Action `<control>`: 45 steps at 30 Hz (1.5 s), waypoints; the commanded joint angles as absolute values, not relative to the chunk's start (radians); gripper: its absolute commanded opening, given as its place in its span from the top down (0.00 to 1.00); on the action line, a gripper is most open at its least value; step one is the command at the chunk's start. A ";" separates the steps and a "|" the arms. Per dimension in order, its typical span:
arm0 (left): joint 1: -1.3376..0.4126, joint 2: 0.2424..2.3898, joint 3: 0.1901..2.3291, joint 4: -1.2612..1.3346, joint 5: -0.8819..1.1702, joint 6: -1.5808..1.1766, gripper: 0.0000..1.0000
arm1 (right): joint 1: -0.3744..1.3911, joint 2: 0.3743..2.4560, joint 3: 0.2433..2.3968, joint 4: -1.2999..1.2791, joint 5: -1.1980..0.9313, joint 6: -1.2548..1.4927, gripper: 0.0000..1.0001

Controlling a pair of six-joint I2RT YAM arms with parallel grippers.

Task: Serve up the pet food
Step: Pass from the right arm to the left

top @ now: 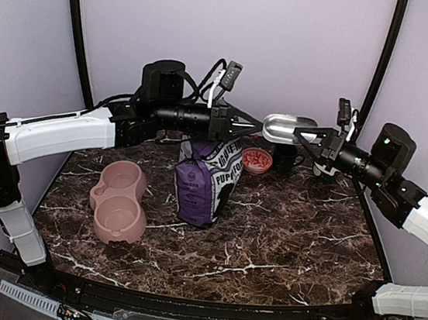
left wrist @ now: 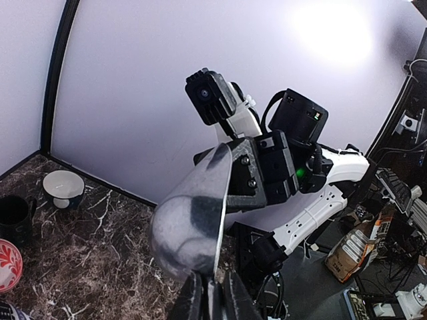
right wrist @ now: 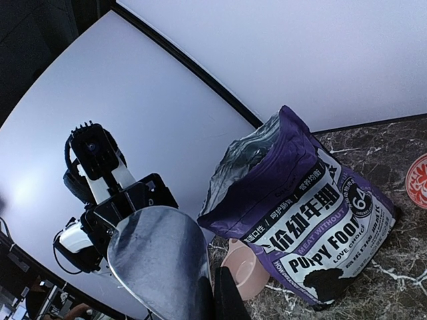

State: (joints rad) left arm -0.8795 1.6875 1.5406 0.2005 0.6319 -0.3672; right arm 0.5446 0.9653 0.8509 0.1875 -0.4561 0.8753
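High over the counter (top: 289, 247), found the metal scoop (top: 287, 127) slung between the two arms, long axis lying left to right and roughly level. Noted the right fingers (top: 309, 134) clenched on its right end. Noted the left fingers (top: 256, 124) set about its left end, one on either side of the thin metal in the left wrist view; could not tell whether clamped or merely standing close. Saw no pet food in any view: none showing on the scoop, none in the pink double bowl (top: 119, 199). Judged it to be down inside the purple bag (top: 205, 178), standing upright with its mouth gaping and foil lining showing in the right wrist view. Placed that mouth below the left fingers, so downward and a little leftward from the scoop. Placed the bowl farther left on the counter, near the bag, and closer to the left arm than the right. Found the left arm reaching in from the left with forearm level and wrist pointing right, and the right arm coming in from the right with forearm sloping up to the meeting point. Reckoned a handover in hand, with a dip into the bag to follow, tipping the scoop's long axis from level down toward the mouth.
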 commanded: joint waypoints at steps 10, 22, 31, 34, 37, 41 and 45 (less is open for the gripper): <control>-0.889 1.644 1.517 0.223 0.641 -0.356 0.91 | 0.543 1.012 0.911 0.173 -0.494 0.940 1.00; -0.889 1.635 1.509 0.213 0.624 -0.347 0.86 | 0.528 1.039 0.933 0.146 -0.533 1.003 1.00; -0.888 1.629 1.502 0.215 0.625 -0.345 0.89 | 0.523 1.054 0.931 0.154 -0.564 1.033 1.00; -0.889 1.626 1.497 0.216 0.625 -0.344 0.90 | 0.522 1.061 0.927 0.162 -0.576 1.051 1.00; -0.888 1.623 1.496 0.212 0.620 -0.345 1.00 | 0.522 1.071 0.929 0.164 -0.585 1.060 1.00; -0.888 1.613 1.492 0.200 0.593 -0.354 1.00 | 0.522 1.078 0.940 0.156 -0.593 1.048 1.00; -0.888 1.584 1.492 0.149 0.537 -0.347 1.00 | 0.522 1.093 1.010 0.020 -0.547 0.945 0.65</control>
